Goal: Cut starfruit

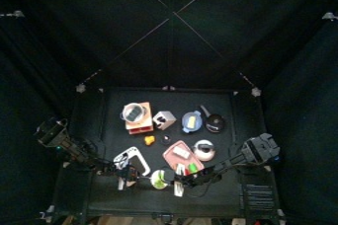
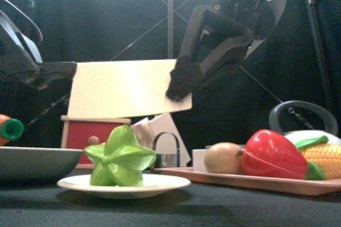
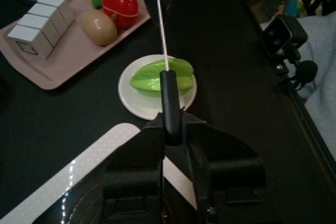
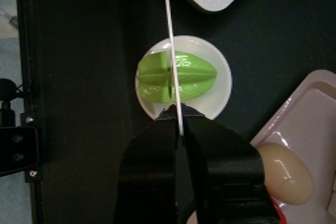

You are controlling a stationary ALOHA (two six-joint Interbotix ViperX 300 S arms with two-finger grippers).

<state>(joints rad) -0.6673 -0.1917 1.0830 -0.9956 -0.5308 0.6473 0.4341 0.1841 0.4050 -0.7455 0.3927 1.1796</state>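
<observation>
The starfruit (image 2: pixel 120 159) sat on a plate (image 2: pixel 167 184) at the table's front. Just above it hung the knife (image 2: pixel 127 90), lying side to side. The left gripper (image 3: pixel 167 125) squeezed its handle and the right gripper (image 4: pixel 178 130) pinched its blade.

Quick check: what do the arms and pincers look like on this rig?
Both arms are black, built of chunky jointed segments. The left pincer and right pincer each have two matte black jaws with flat, broad bases. No markings are readable. A black cable loops across the table beside the right arm.
</observation>
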